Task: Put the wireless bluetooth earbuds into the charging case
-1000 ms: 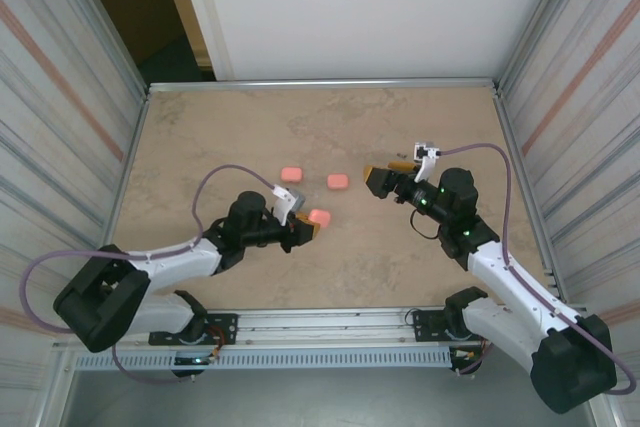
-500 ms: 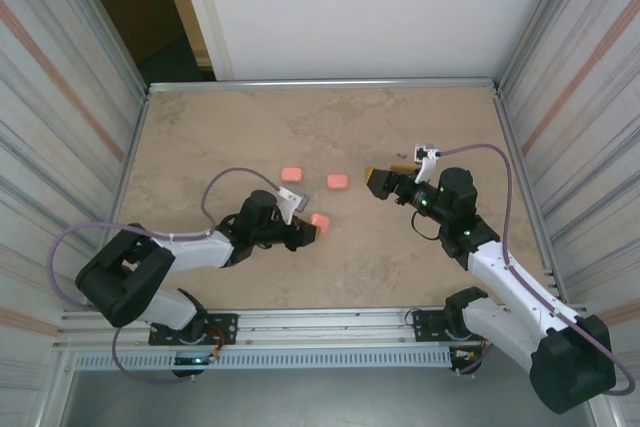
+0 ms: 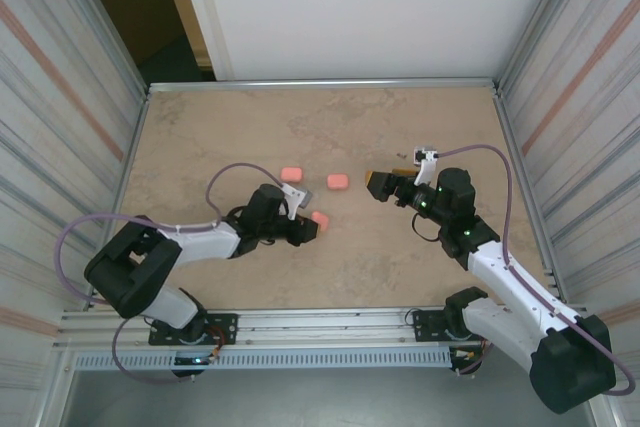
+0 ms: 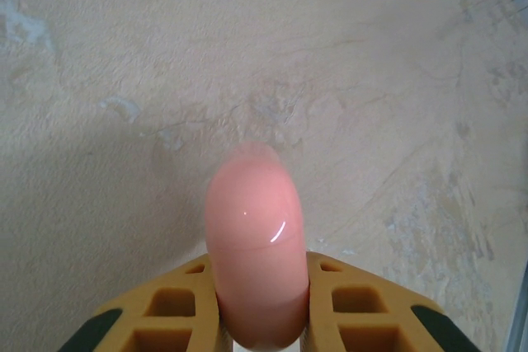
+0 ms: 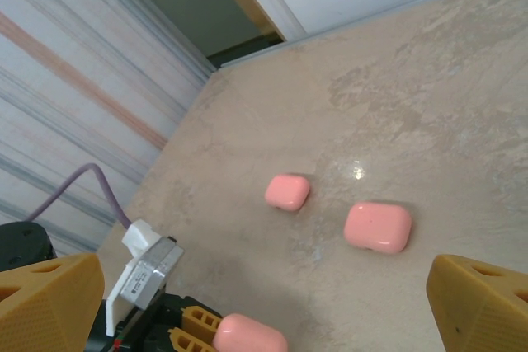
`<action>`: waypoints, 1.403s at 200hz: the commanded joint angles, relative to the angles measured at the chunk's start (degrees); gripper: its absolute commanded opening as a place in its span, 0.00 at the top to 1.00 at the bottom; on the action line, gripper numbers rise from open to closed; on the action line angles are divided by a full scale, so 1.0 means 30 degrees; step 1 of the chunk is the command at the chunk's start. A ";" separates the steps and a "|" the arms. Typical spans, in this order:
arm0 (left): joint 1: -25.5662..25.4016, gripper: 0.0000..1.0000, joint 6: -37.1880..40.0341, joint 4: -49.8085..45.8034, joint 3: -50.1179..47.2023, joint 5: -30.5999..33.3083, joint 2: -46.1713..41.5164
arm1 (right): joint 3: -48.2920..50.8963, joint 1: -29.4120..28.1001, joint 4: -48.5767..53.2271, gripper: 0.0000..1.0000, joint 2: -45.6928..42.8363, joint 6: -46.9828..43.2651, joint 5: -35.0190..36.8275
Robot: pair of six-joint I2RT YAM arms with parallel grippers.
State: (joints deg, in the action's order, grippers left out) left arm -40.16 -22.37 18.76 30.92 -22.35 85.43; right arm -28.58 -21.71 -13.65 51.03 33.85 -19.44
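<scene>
- Left tool (image 3: pixel 306 230) is clamped on a pink charging case (image 4: pixel 254 253), just left of centre in the top view, over the surface (image 3: pixel 400 267).
- Right tool (image 3: pixel 376 183), right of centre, is held with fingers wide apart, nothing gripped.
- A second pink case (image 3: pixel 337 181) and a third pink case (image 3: pixel 291 174) are laid beyond, apart.

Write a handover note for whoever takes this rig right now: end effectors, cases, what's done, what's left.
Left end effector: shut on one pink case, close to the table.
Right end effector: open, empty, hovering right of centre.
Two other pink cases: lying apart on the table, looking closed.
Done: one case grasped.
Left: open it and seat the earbuds.
</scene>
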 commanded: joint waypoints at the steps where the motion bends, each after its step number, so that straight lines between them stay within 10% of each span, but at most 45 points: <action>1: -0.0095 0.91 -0.0045 -0.1201 0.0849 0.0311 0.0456 | -0.0284 0.0150 0.0189 0.01 -0.0038 -0.0574 0.0248; 76: -0.0076 0.90 -0.0629 -0.2471 0.1777 0.0287 0.1833 | -0.1105 0.0134 0.1532 0.01 -0.0162 -0.1361 0.0860; 280: 0.1221 0.41 0.0201 -0.2475 0.0244 0.1332 -0.2857 | -0.2280 0.2395 0.6064 0.01 -0.3103 -0.2669 0.2043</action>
State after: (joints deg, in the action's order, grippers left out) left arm -38.48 -23.99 12.32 33.28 -20.29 81.91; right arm -33.15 -15.68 1.02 44.45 27.73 -15.38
